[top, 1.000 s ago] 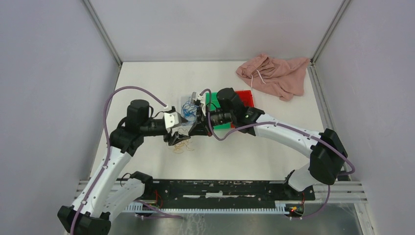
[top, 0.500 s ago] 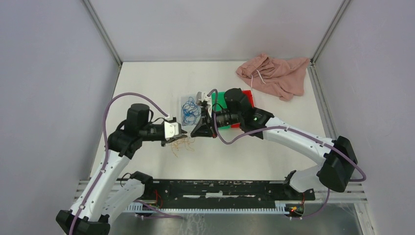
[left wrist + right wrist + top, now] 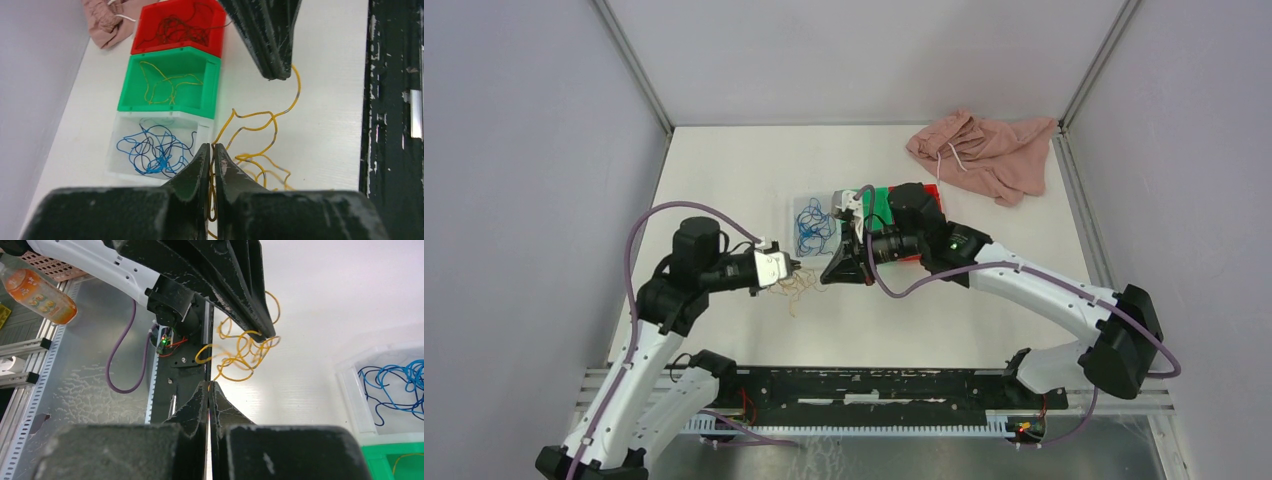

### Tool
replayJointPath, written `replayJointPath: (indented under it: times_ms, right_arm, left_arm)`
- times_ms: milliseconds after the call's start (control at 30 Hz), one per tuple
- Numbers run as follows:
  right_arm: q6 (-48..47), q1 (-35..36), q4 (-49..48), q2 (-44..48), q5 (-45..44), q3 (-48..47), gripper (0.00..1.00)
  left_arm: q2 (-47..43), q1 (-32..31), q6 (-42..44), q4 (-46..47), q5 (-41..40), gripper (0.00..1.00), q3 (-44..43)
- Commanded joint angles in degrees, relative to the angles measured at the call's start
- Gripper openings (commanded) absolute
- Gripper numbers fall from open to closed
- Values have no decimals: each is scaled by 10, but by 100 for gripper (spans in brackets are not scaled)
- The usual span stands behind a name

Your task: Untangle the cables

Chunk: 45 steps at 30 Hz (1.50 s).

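The left arm (image 3: pixel 649 347) and right arm (image 3: pixel 1036 286) have white shells and black joints, each trailed by a thick purple cable (image 3: pixel 674 207). Their wedge-shaped jaws are dark and scuffed; a green light (image 3: pixel 952 243) dots the right.

2 arms reach inward, left tool (image 3: pixel 796 268) and right tool (image 3: pixel 827 278) closed.

On the worktop (image 3: pixel 724 170) the left bin (image 3: pixel 792 222), middle bin (image 3: pixel 884 197) and right bin (image 3: pixel 929 190) stand touching in a row, each with cables (image 3: pixel 152 150) inside, a cable (image 3: pixel 796 290) is held in the air before them between the left pincer (image 3: pixel 798 268) and right pincer (image 3: pixel 827 280), and a cloth (image 3: pixel 984 150) lies in the far right corner.
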State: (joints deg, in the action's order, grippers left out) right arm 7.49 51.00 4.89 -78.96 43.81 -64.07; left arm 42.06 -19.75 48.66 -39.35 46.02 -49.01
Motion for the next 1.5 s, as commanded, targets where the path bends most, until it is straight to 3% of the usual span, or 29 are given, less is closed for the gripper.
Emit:
replayJointPath:
  times_ms: [0, 100, 167, 400, 600, 700, 867, 1333, 1467]
  right_arm:
    - [7, 1, -11, 37, 23, -6, 1]
    - [9, 1, -3, 38, 29, 4, 6]
    - [14, 1, -1, 35, 36, 12, 18]
    - [34, -9, -16, 70, -57, 26, 49]
    - [88, -48, -114, 130, -155, 56, 64]
    - [64, -50, -114, 116, -179, 43, 67]
    - [67, -48, -164, 44, -132, 13, 72]
    - [123, -37, -234, -14, -98, -1, 63]
    - [79, -41, -129, 22, -208, -1, 64]
  left_arm:
    - [-35, -2, -81, 112, -46, 8, 24]
    - [-51, -2, -142, 199, -77, 4, 40]
    - [-48, -2, -158, 222, -75, 3, 33]
    - [-26, -2, -144, 209, -32, 3, -9]
    - [-18, -2, -94, 151, 13, 3, -46]
    - [-9, -2, -101, 138, 33, 3, -59]
    - [-4, -2, -137, 137, 48, 3, -69]
    - [-4, -2, -145, 126, 50, 3, -77]
    - [-12, -2, -118, 125, 24, 3, -70]
